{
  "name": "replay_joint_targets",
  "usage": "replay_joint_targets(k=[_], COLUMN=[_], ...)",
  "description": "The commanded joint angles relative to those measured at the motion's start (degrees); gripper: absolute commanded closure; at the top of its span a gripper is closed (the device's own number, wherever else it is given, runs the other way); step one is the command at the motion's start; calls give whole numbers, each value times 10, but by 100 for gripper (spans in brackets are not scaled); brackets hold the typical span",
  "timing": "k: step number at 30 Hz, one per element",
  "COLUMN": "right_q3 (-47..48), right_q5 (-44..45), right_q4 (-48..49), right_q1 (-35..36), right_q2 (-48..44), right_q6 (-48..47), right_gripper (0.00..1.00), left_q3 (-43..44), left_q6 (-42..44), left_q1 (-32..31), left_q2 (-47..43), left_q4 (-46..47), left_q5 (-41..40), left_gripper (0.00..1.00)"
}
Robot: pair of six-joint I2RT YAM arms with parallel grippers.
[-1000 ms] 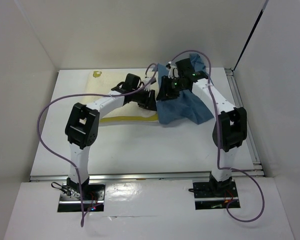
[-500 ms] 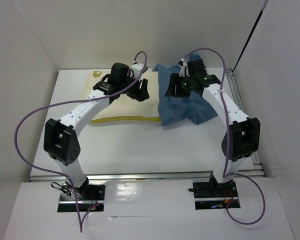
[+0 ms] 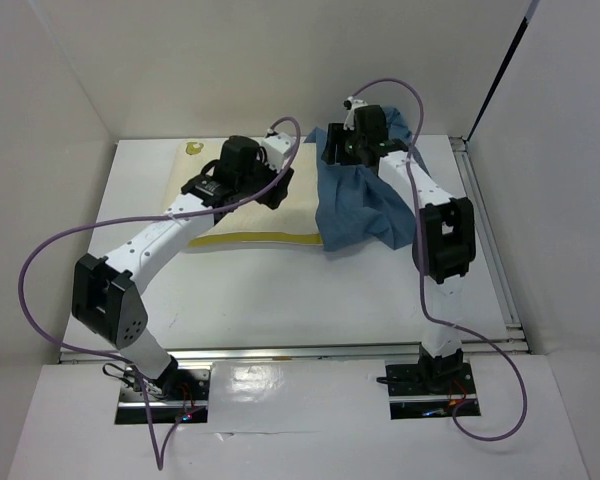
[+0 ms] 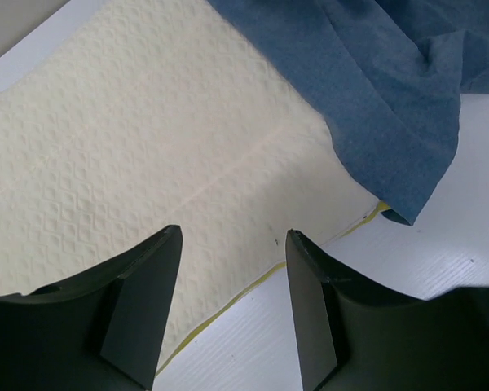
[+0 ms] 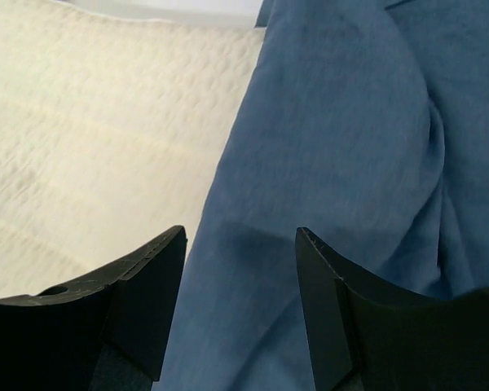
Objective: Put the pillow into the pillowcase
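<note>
The cream pillow (image 3: pixel 242 212) lies flat at the back of the table, its yellow seam along the near edge. The slate-blue pillowcase (image 3: pixel 365 205) lies crumpled to its right and overlaps the pillow's right end. My left gripper (image 3: pixel 277 190) hangs open and empty above the pillow's near right part; in the left wrist view the pillow (image 4: pixel 130 138), its seam and the pillowcase edge (image 4: pixel 391 106) show beyond the open gripper (image 4: pixel 232 236). My right gripper (image 3: pixel 332 148) is open and empty above the pillowcase's far left edge; its wrist view shows the pillowcase (image 5: pixel 334 147) and the pillow (image 5: pixel 90 122).
White walls close the table (image 3: pixel 280 290) at the back and both sides. A metal rail (image 3: pixel 485 230) runs along the right edge. Purple cables loop from both arms. A yellow mark (image 3: pixel 193 149) shows at the pillow's far left corner.
My left arm swung left and back, the gripper now over the pillow's near right part. My right gripper moved back to the pillowcase's far edge. The pillowcase settled flatter.
</note>
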Motion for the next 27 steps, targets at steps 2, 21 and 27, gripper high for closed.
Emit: replay_joint_targets(k=[2, 21, 27], right_q3=[82, -128, -215], right_q5=[44, 30, 49], right_q4=[95, 146, 142], right_q1=[4, 90, 95], right_q2=[69, 52, 1], right_q6=[-22, -124, -130], right_gripper=[36, 41, 44], left_q3=[-2, 47, 148], left_q6=[9, -13, -68], left_q1=[-5, 23, 80], left_q2=[-24, 57, 168], left_q4=[9, 4, -44], left_q5=[-35, -96, -54], left_gripper=[33, 32, 29])
